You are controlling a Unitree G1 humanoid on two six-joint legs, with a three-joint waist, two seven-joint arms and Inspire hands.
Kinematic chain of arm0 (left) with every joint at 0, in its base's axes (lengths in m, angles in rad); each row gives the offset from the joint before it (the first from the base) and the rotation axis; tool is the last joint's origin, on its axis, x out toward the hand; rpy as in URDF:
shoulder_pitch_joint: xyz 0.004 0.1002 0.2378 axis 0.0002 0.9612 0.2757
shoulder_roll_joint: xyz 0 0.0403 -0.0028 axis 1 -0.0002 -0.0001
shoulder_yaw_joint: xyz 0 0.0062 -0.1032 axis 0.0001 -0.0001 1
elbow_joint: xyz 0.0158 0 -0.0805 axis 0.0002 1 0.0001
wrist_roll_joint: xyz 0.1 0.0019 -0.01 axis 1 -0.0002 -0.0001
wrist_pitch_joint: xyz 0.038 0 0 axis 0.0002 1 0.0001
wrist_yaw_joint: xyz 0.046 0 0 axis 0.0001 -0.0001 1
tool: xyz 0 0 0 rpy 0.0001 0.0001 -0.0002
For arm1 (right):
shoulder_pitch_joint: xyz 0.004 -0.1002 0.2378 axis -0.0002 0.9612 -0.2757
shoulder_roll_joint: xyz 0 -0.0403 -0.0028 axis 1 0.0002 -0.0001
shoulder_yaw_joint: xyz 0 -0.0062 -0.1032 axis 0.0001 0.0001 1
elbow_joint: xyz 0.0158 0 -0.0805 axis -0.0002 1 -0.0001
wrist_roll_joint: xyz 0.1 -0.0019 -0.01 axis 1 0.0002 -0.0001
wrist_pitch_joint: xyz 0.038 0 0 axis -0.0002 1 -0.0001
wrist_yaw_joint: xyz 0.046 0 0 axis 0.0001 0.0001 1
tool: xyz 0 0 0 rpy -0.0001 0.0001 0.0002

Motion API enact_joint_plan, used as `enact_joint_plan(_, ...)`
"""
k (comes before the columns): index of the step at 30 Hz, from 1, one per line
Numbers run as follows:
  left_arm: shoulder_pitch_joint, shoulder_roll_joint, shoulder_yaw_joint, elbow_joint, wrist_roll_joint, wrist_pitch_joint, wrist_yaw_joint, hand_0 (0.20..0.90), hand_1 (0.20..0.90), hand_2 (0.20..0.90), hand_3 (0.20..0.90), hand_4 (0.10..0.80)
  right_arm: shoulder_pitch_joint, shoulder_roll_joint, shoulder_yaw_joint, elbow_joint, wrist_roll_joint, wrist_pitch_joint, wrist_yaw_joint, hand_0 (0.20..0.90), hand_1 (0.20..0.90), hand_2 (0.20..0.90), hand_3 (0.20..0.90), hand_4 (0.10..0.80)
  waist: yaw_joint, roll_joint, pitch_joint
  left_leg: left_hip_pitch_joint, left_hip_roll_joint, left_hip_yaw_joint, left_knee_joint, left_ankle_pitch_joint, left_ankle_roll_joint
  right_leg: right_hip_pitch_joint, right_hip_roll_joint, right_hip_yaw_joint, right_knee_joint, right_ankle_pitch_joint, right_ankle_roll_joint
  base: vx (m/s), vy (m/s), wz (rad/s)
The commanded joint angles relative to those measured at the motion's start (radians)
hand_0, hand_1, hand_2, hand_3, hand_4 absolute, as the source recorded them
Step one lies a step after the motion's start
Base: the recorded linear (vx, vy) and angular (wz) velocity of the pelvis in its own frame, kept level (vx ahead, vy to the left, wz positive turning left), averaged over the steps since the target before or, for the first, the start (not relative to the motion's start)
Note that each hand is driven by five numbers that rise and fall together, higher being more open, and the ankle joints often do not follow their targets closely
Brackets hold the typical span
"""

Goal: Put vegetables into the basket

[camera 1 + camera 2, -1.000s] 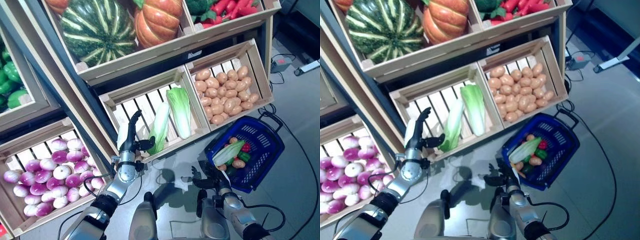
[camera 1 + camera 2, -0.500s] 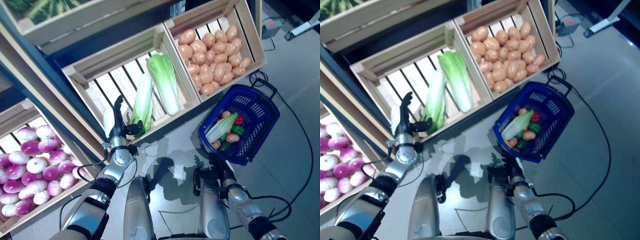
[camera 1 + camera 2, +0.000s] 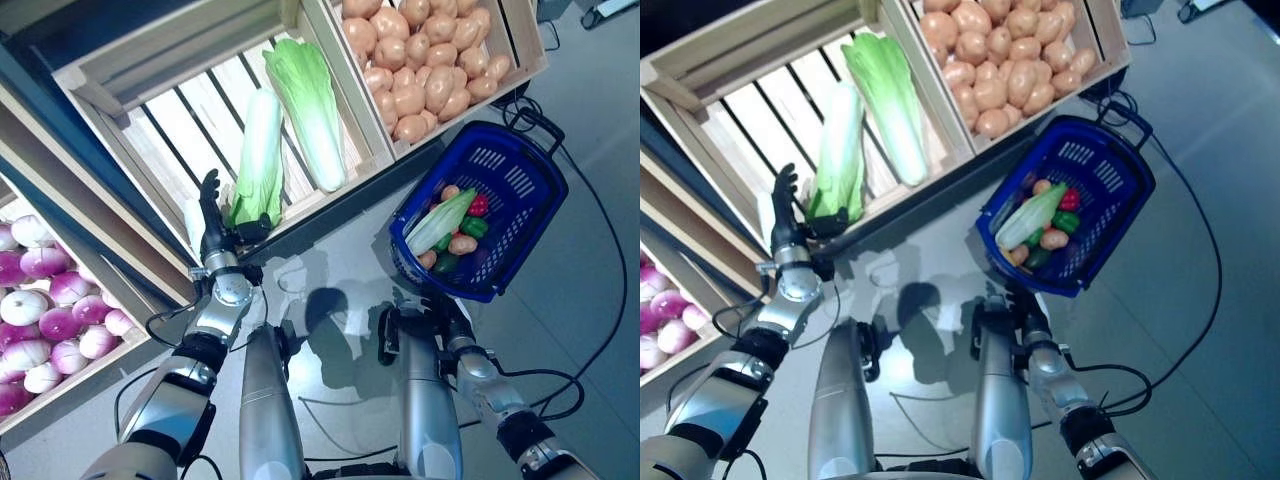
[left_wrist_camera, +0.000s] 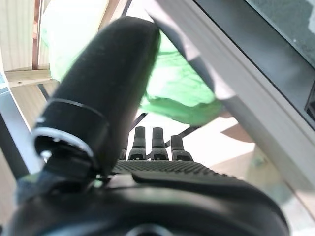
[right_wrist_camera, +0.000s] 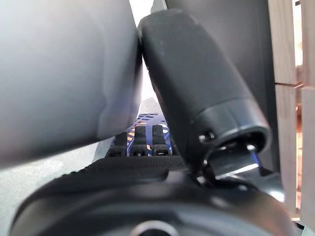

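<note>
Your blue basket (image 3: 520, 190) sits on the grey floor (image 3: 590, 330) below the potato crate (image 3: 430, 60), already holding vegetables. Two cabbages (image 3: 290, 130) lie in the slatted wooden crate (image 3: 160, 110). Your left hand (image 3: 212, 235) reaches its front edge, fingers straight, holding nothing; right hand (image 3: 440, 322) hangs low, fingers extended.

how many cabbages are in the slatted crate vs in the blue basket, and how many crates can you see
napa cabbages in the slatted crate: 2, one by the open left hand, one beside it
napa cabbages in the blue basket: 1
cabbages total: 3
wooden crates in view: 3, the cabbage crate, the potato crate and the turnip crate
</note>
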Motion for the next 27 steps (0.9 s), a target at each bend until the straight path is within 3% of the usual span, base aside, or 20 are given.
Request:
enact_joint_plan(1,-0.072,0.059,-0.013,0.023,-0.044,0.004,-0.05,0.9,0.9,0.9,0.9,0.8,0.03,-0.049,-0.028,-0.063,0.044,-0.025,-0.053,0.9,0.9,0.9,0.9,0.8,-0.015,0.018,-0.045,-0.011,0.01,0.043,0.043,-0.05,0.073,0.036,-0.016,0.025,0.049,-0.044,-0.024,0.0,0.0,0.0)
enact_joint_plan(20,-0.302,0.273,-0.071,0.171,-0.159,0.224,-0.217,0.9,0.9,0.9,0.9,0.8,0.044,-0.13,-0.074,-0.078,0.067,-0.03,-0.028,0.9,0.9,0.9,0.9,0.8,-0.067,0.018,-0.018,-0.118,0.047,0.057,0.124,-0.068,0.082,-0.068,-0.02,0.033,0.11,-0.048,-0.029,-0.006,0.0,-0.02)
enact_joint_plan(21,-0.31,0.279,-0.071,0.178,-0.17,0.226,-0.22,0.375,0.375,0.375,0.375,0.45,0.046,-0.133,-0.076,-0.079,0.067,-0.031,-0.027,0.9,0.9,0.9,0.9,0.8,-0.069,0.018,-0.017,-0.117,0.048,0.058,0.122,-0.068,0.083,-0.067,-0.02,0.033,0.108,-0.047,-0.029,0.0,0.0,0.0)
enact_joint_plan(22,-0.324,0.291,-0.067,0.195,-0.188,0.221,-0.223,0.375,0.375,0.375,0.375,0.45,0.054,-0.138,-0.08,-0.076,0.069,-0.038,-0.025,0.9,0.9,0.9,0.9,0.8,-0.073,0.018,-0.016,-0.111,0.051,0.062,0.118,-0.068,0.084,-0.063,-0.022,0.033,0.103,-0.047,-0.03,0.0,0.0,0.0)
enact_joint_plan(23,-0.326,0.295,-0.066,0.202,-0.195,0.218,-0.231,0.3,0.3,0.3,0.3,0.4,0.058,-0.138,-0.082,-0.073,0.068,-0.044,-0.023,0.9,0.9,0.9,0.9,0.8,-0.074,0.019,-0.016,-0.108,0.051,0.063,0.116,-0.068,0.085,-0.06,-0.023,0.033,0.1,-0.047,-0.031,0.0,0.0,0.0)
enact_joint_plan(27,-0.344,0.312,-0.068,0.22,-0.204,0.213,-0.251,0.3,0.3,0.3,0.3,0.4,0.078,-0.145,-0.09,-0.062,0.066,-0.072,-0.018,0.9,0.9,0.9,0.9,0.8,-0.082,0.02,-0.018,-0.084,0.057,0.074,0.1,-0.07,0.084,-0.038,-0.026,0.035,0.08,-0.047,-0.032,0.0,0.0,0.0)
